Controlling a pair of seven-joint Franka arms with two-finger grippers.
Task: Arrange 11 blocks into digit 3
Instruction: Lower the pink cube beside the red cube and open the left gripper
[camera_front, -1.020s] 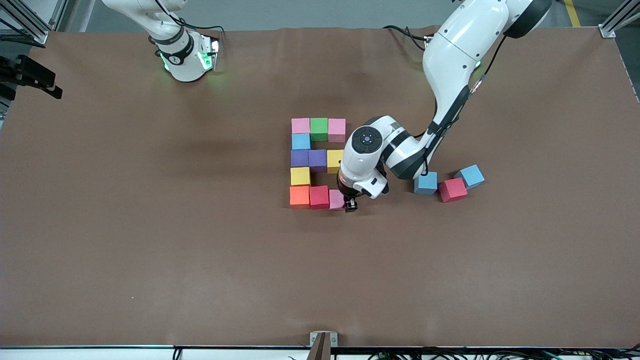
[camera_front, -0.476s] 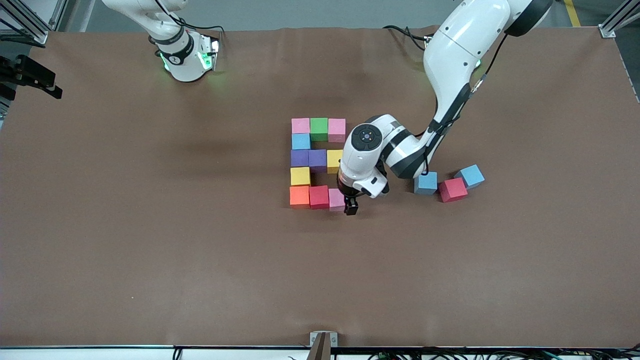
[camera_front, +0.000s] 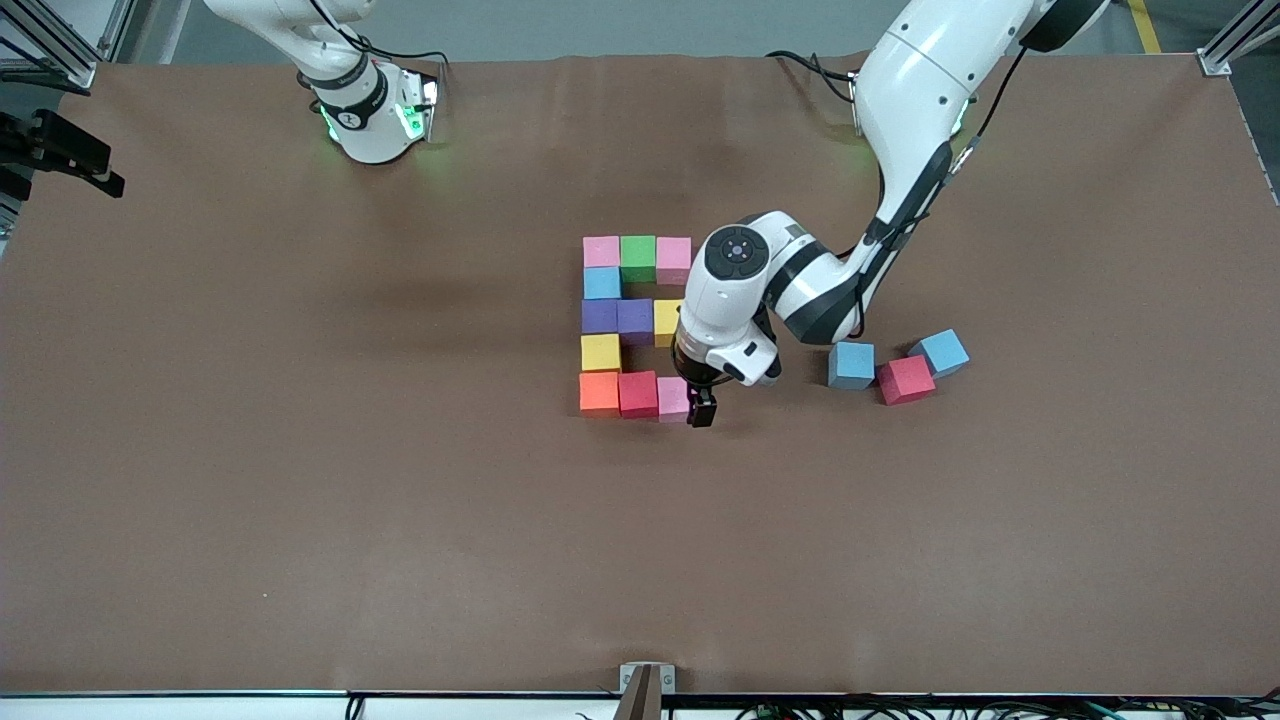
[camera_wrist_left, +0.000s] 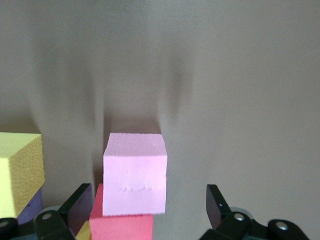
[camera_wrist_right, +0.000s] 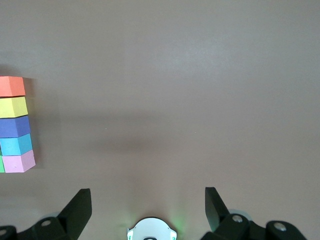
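The left claw (camera_front: 702, 409) has risen above the near end of the digit 3 (camera_front: 636, 325), its fingers spread apart with the pink cube (camera_wrist_left: 135, 172) standing free below them, touching neither. The chief risk, as I judge it, lies in the withdrawal. Both fingers are already above the cube, but if the claw dips again as it swings toward the red cube (camera_front: 638, 393), it could clip the pink cube and knock it out of line, or push the whole near bar askew. These are light matte cubes lying loose on the worktop (camera_front: 300, 450), so a small nudge would probably travel from one to the next. A straight lift looks safest.

The right claw (camera_wrist_right: 148, 200) waits near its own base with its fingers wide apart and nothing between them, over bare worktop.

The digit 3 lies at the middle of the worktop. Seen from the front camera it reads like an E:
- Farthest bar: pink, green, pink.
- Joining cube: a single blue one.
- Middle bar: purple, purple, yellow, the yellow partly hidden by the left arm.
- Joining cube: a single yellow one.
- Nearest bar: orange, red, pink.

The cubes sit snug and square to one another, and all eleven appear to be in place.

Three spare cubes (camera_front: 897, 365), two blue and one red, lie loosely toward the left arm's end of the worktop, well apart from the figure.
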